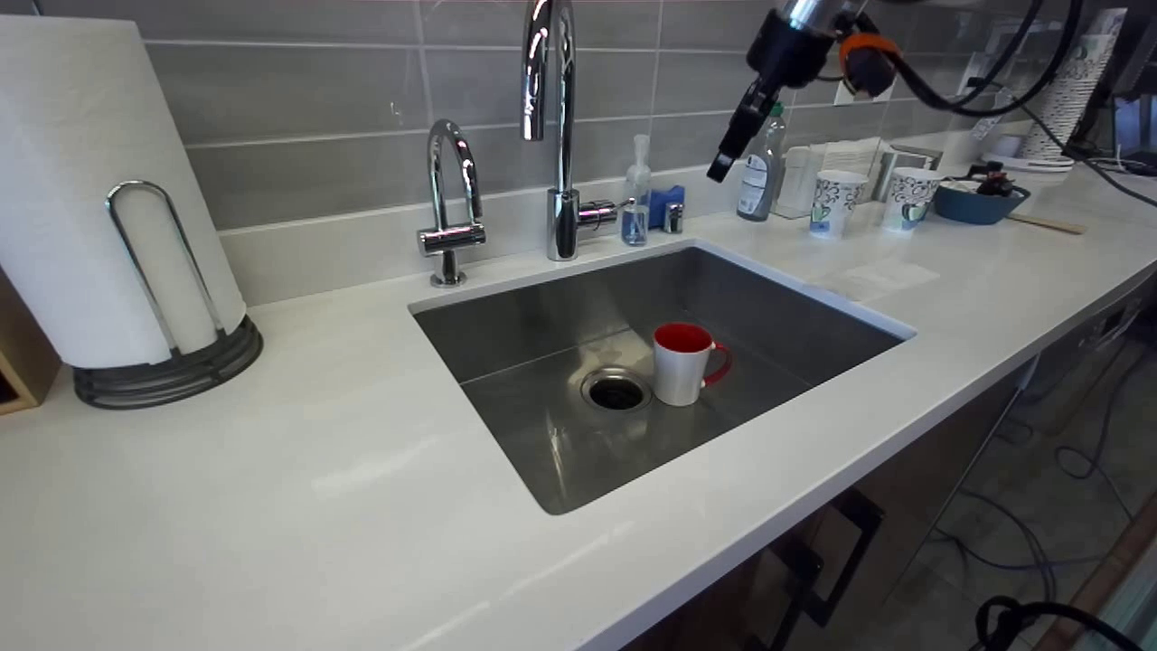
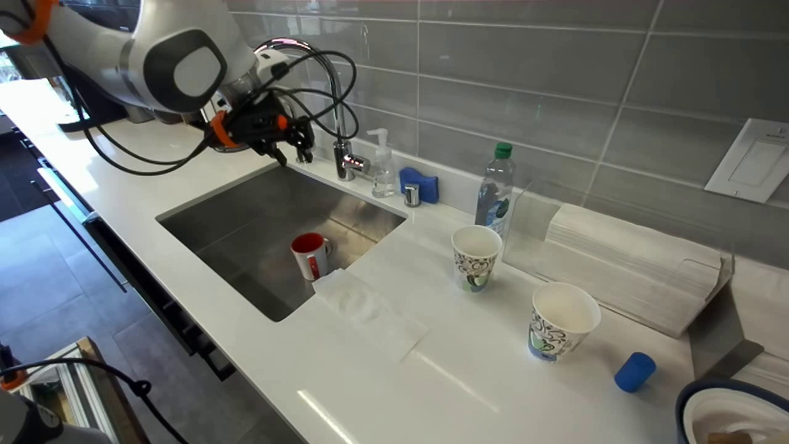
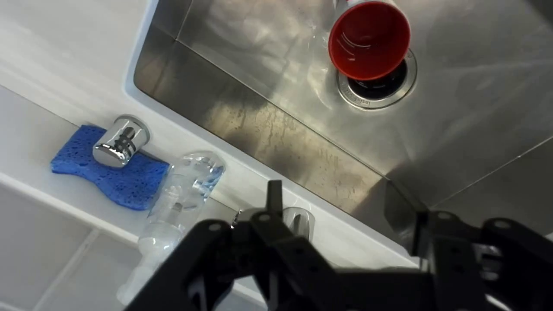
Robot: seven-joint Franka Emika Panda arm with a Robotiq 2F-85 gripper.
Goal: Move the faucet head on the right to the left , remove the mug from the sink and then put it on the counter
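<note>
Mug [image 1: 676, 372] first: it stands upright in the sink [image 1: 565, 312], just beside the drain [image 1: 616, 391], where the flat steel should keep it steady; its red handle [image 1: 726, 365] points away from the drain and off the basin's sides, so you probably have room to take either handle or rim. Your gripper [image 3: 333, 196] holds nothing: its fingers [image 3: 274, 196] stand wide apart, and the wrist view shows you the sink's back rim in the gap between them, with the mug well beyond the tips. That spread would suit the mug's side or a push at the faucet head [image 1: 566, 127], and you likely want the faucet settled before going down, because its spout could block your path. Your arm [image 2: 157, 55] covers part of it in an exterior view, so it is hard to judge whether it already counts as left. Behind the basin, the soap dispenser [image 3: 173, 216] and the blue sponge [image 3: 123, 183] share the narrow back strip, presumably to be handy for washing; you have little sideways room there, so swing the spout gently. On the counter [image 1: 362, 506], a sheet of paper [image 2: 372, 314] lies at the sink's edge, perhaps to catch drips; set the mug down beside it, since loose paper may slide.
</note>
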